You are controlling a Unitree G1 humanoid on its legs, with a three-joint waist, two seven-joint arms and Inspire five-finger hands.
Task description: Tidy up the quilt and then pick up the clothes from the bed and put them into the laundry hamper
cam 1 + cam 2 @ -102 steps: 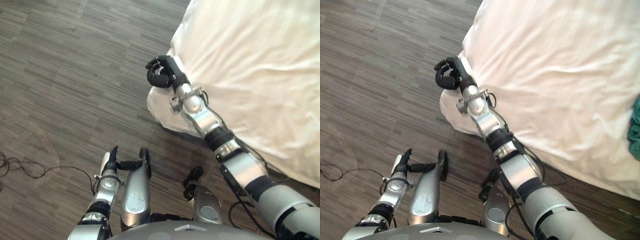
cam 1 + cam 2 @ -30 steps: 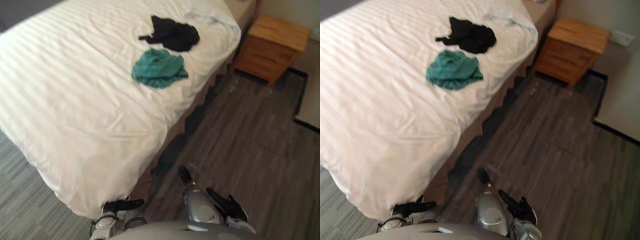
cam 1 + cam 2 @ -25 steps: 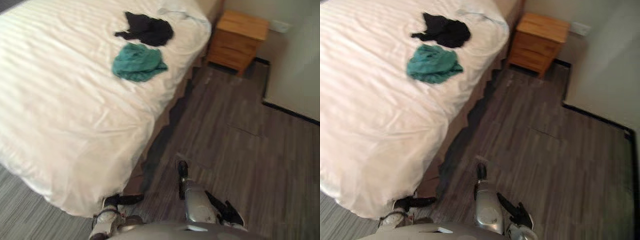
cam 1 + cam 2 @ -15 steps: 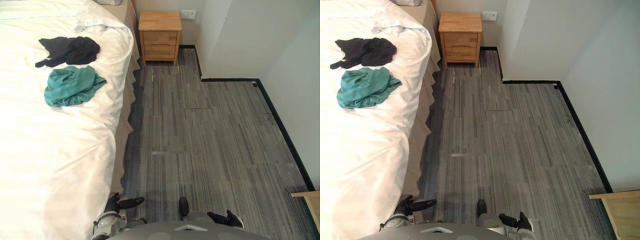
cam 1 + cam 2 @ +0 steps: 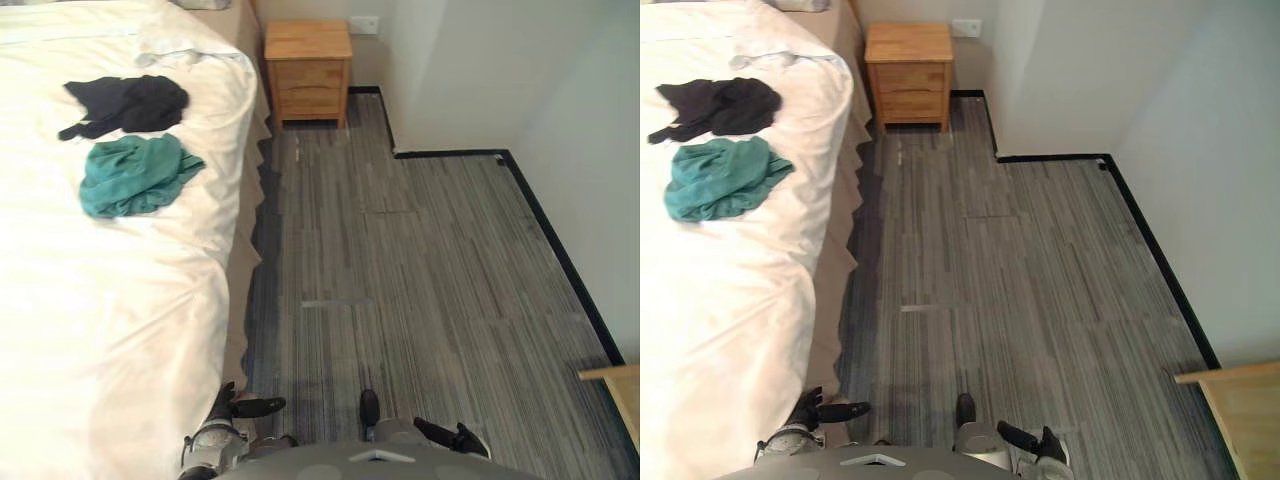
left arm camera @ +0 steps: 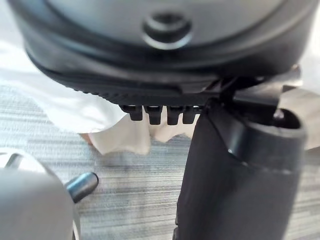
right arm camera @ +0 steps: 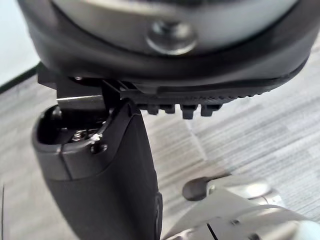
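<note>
Quilt [image 5: 110,300] lies white and mostly smooth over the bed [image 5: 245,290], its edge hanging down the side toward the grey plank floor [image 5: 420,280]. Two pieces of clothing rest on top of it, toward the head end: a crumpled teal garment [image 5: 135,177] and, just beyond it, a black garment [image 5: 125,103]. They lie just beside each other; whether they touch I cannot tell. Neither is in a hand.

Beside the head of the bed a wooden nightstand [image 5: 307,58] stands against the white wall [image 5: 480,70], close to the bed's side. A black baseboard [image 5: 555,250] runs along the foot of the wall. The corner of another wooden piece of furniture [image 5: 615,385] shows low on the robot's right.

The left hand [image 5: 228,410] hangs low at the robot's side, near the hanging edge of the quilt without touching it. Its fingers [image 6: 160,114] are relaxed and released, grasping nothing, and the thumb [image 6: 240,170] stands free in front of them. In the left wrist view the quilt's edge shows past the fingers, above the floor.

The right hand [image 5: 455,440] hangs low on the other side, over bare floor and well apart from the bed. Its fingers [image 7: 185,110] are likewise loose and hold nothing.
</note>
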